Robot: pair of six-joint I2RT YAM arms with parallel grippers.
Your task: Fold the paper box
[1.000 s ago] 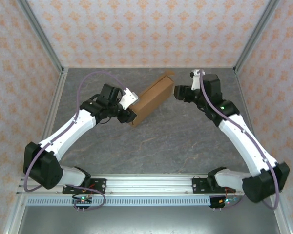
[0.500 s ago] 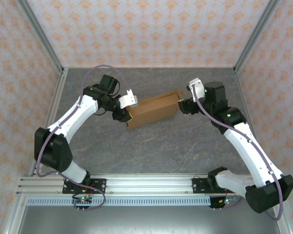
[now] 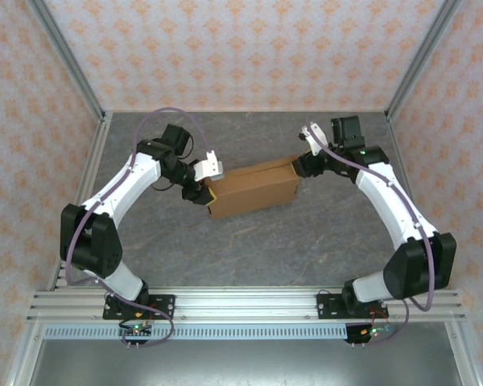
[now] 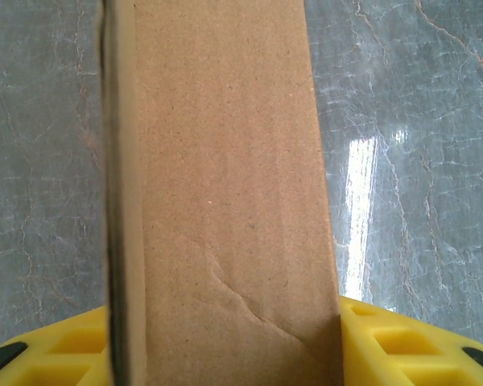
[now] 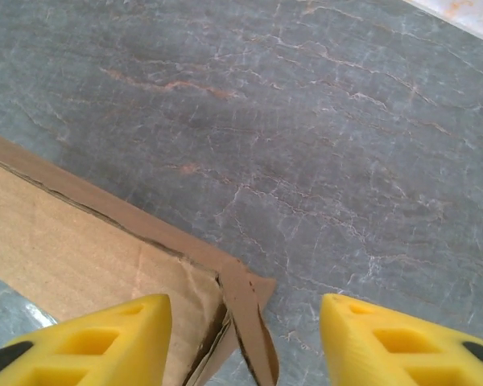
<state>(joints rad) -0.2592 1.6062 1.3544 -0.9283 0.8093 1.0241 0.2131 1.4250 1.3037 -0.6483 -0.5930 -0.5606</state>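
Note:
The paper box (image 3: 253, 187) is a plain brown flat rectangular box lying almost level across the middle of the table. My left gripper (image 3: 207, 188) is shut on its left end. In the left wrist view the cardboard face (image 4: 225, 161) fills the gap between the yellow fingers (image 4: 402, 342) and carries a small crease. My right gripper (image 3: 299, 167) is open at the box's far right corner. There a loose flap (image 5: 249, 314) sticks out between the spread yellow fingertips (image 5: 105, 334), and the box's top (image 5: 72, 249) lies on the left side.
The grey marbled tabletop (image 3: 306, 233) lies bare in front of the box. Patterned walls and metal posts (image 3: 92, 104) enclose the back and sides. The arms' bases sit on the rail (image 3: 241, 305) at the near edge.
The box has swung from a diagonal to nearly level and come a little nearer. The left gripper stayed on its left end, and the right gripper came down at its right corner.

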